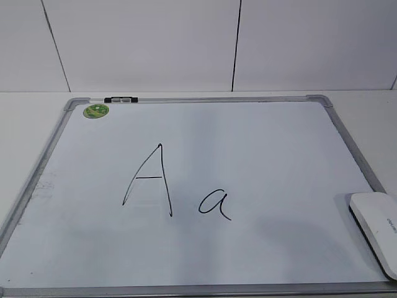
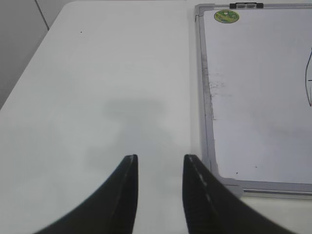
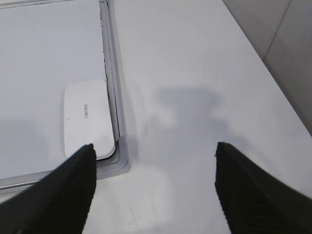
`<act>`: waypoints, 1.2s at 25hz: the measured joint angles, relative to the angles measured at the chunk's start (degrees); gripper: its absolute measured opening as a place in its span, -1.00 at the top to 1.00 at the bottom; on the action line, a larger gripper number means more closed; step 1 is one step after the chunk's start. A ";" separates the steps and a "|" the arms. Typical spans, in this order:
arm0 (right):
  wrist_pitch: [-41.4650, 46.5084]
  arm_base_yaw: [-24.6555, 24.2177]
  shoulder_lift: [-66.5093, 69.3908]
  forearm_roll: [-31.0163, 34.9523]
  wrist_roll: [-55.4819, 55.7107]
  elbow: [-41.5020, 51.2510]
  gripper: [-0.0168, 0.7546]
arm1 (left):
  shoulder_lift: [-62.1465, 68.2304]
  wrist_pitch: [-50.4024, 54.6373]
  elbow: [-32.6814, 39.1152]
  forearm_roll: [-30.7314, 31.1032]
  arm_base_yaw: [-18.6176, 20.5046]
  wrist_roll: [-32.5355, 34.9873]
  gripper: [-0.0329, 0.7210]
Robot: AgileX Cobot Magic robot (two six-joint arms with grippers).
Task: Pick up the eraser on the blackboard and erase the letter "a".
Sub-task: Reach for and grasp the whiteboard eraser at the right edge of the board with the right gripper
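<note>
On the white table (image 1: 18, 124) lies the blackboard (image 1: 260, 261), a white writing surface in a silver-grey frame with rounded corners. Item: one capital "A" (image 1: 149, 180), black marker, near the middle of the surface. Item: the letter "a" (image 1: 214, 204), smaller, cursive, just to the right of the capital and apart from it, whole and unsmudged. Item: the eraser (image 1: 375, 231), a white rounded block, lying flat in the board's near right corner, well apart from the lettering. Item: a round green magnet (image 1: 96, 111) at the far left corner, with a black-and-silver clip (image 1: 121, 99) on the top frame beside it. The exterior view alone shows both letters complete; neither of my arms appears in it. My left wrist view adds my left gripper (image 2: 161, 163) over bare table just outside the board's left frame, fingers slightly parted, holding nothing; it also shows grey smudges along the left edge of the surface, and only a sliver of the capital's stroke. My right wrist view adds my right gripper (image 3: 153, 148), fingers spread wide and empty, above the near right corner of the frame; the eraser sits snug against the right frame there, small grey print on top, near my left-hand finger, contact not discernible.
</note>
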 joint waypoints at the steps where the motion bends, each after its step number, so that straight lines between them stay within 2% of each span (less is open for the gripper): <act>1: 0.00 0.00 0.00 0.00 0.00 0.00 -0.53 | 0.00 0.00 0.00 0.00 0.00 0.00 0.29; 17: 0.00 0.59 0.00 0.00 0.00 0.00 -0.53 | 0.00 0.00 0.00 0.00 0.00 0.00 0.29; 22: -0.20 2.04 0.00 2.71 -1.18 0.00 -0.53 | 0.00 0.00 0.00 0.00 0.00 0.00 0.29; 30: -1.09 2.17 1.31 6.82 -9.65 -0.23 -0.53 | 0.00 0.00 0.00 0.00 0.00 0.00 0.29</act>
